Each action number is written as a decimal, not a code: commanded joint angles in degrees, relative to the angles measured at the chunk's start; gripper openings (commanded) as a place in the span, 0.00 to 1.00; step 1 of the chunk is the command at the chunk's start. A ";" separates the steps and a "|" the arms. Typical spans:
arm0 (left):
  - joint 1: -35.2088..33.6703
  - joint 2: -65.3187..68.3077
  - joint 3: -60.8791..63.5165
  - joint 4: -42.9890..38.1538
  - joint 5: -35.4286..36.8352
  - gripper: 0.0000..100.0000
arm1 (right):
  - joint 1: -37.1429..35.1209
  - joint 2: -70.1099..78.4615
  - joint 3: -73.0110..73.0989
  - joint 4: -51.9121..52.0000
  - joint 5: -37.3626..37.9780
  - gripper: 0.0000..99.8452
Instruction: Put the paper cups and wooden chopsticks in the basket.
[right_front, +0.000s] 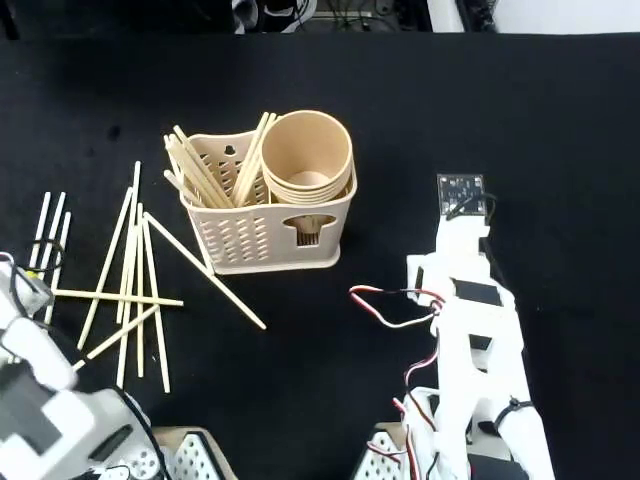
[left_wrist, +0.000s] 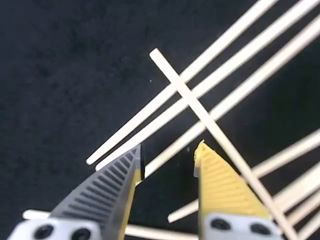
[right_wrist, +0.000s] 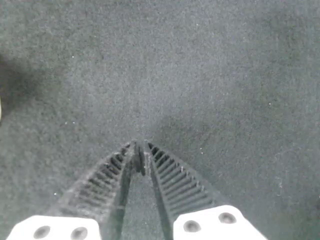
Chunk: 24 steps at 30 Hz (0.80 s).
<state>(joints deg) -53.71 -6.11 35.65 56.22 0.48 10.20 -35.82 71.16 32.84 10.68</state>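
Currently the stacked paper cups (right_front: 307, 150) stand in the basket (right_front: 265, 240) beside a bundle of wooden chopsticks (right_front: 205, 170). Loose chopsticks (right_front: 130, 290) lie scattered on the black table (right_front: 400, 120) just beside it. The left gripper (left_wrist: 169, 150) hangs over those with jaws apart; the right gripper (right_wrist: 141, 147), jaws together and empty, sits above bare table.

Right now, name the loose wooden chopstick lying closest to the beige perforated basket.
The long slanted wooden chopstick: it runs diagonally past the corner of the beige perforated plastic basket, while the others lie scattered farther away.
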 joint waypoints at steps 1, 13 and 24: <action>0.40 6.33 -7.08 -0.62 5.89 0.18 | -0.62 -0.22 -0.31 -0.62 -0.26 0.01; 0.84 6.68 -9.71 1.23 11.69 0.05 | -0.62 -0.22 -0.22 -0.62 -0.26 0.01; 2.07 -6.15 -9.63 4.57 12.13 0.16 | -0.62 -0.22 -0.22 -0.62 -0.26 0.01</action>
<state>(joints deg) -53.45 -9.10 28.44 60.70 11.56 10.20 -35.82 71.16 32.84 10.68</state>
